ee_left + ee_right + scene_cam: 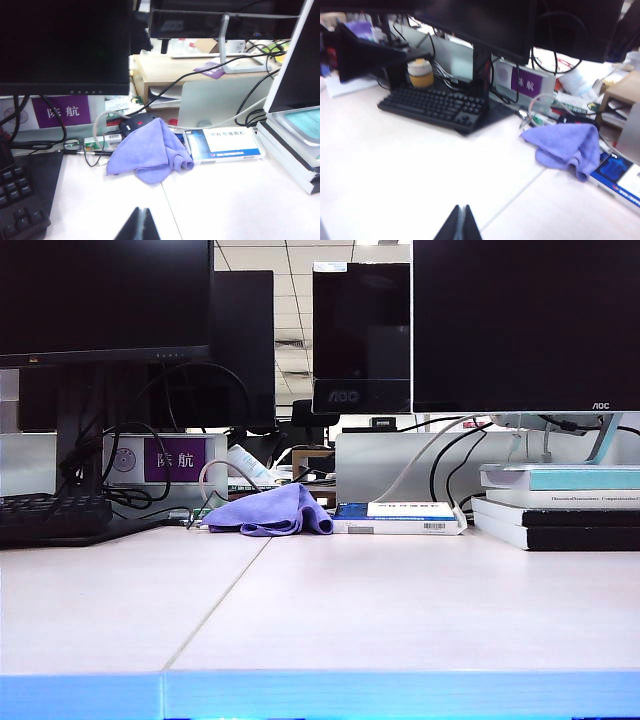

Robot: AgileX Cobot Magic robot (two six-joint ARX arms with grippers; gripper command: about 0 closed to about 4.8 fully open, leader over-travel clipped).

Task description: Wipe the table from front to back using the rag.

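The lavender-blue rag [270, 512] lies crumpled at the back of the pale table [350, 610], by the seam line. In the left wrist view the rag [149, 151] is well ahead of my left gripper [142, 210], which is shut with nothing in it above the bare table [225, 200]. In the right wrist view the rag [567, 147] sits far off, beyond my right gripper [461, 207], also shut and holding nothing over the table [395, 170]. Neither gripper shows in the exterior view.
A black keyboard [50, 518] sits back left, monitors [525, 325] line the rear. A blue-white box [400, 518] lies right of the rag, and stacked books [560, 505] are back right. Cables [220, 480] trail behind the rag.
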